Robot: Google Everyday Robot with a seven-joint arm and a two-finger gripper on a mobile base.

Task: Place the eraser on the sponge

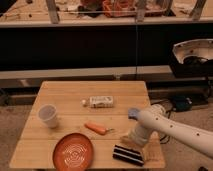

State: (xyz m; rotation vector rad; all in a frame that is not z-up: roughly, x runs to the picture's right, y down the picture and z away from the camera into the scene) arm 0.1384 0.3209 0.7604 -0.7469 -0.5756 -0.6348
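Note:
The eraser [128, 154], a flat black block with thin white stripes, lies near the front right edge of the wooden table [65, 95]. My gripper [132, 141] is at the end of the white arm that reaches in from the right. It hangs right over the eraser's far edge. The sponge [133, 113], a small light-blue pad, lies at the table's right side behind the arm, which partly hides it.
A carrot [96, 128] lies mid-table, left of the gripper. An orange plate [73, 151] sits at the front left, with a white cup [48, 116] behind it. A white printed box [101, 101] and a small white item [84, 103] lie toward the back.

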